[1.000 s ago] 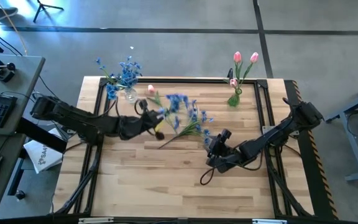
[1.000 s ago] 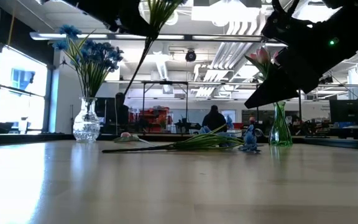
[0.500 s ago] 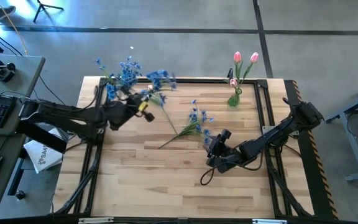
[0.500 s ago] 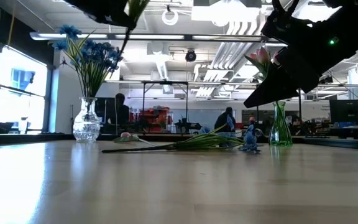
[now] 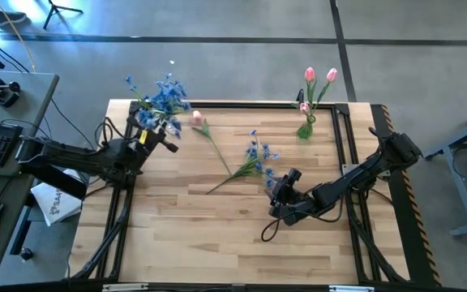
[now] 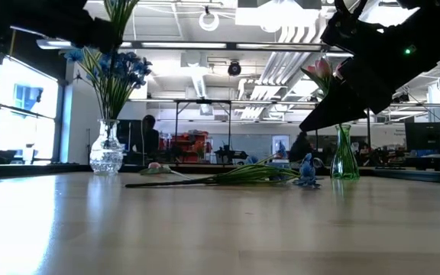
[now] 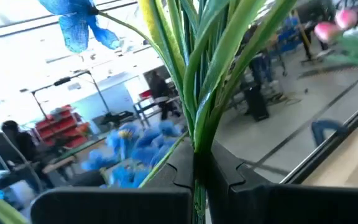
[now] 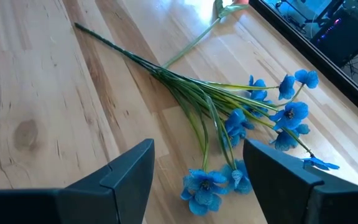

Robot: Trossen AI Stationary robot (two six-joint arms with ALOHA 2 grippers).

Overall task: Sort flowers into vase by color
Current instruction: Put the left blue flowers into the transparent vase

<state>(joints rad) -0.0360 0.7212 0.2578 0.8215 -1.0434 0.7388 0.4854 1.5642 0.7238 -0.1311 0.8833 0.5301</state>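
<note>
- Since one second ago the left hand has carried its blue flower stem from the middle of the counter back to the far left corner. It is now just beside the clear vase, which already has blue flowers in it.
- Its fingers are shut tight on the green stalks, partway up the stem, and the blossoms stand above the hand.
- The right hand has not moved. It is partly open and holds nothing, and it hangs over the counter.
- Just in front of it lies another blue cluster with its long stalks, and a pink tulip lies farther, towards the left hand.
- The green vase with pink tulips stands beyond the right hand.
- I think these stems are light, thin and bendy, so the best grip is across the gathered stalks, not on the soft blossoms.
</note>
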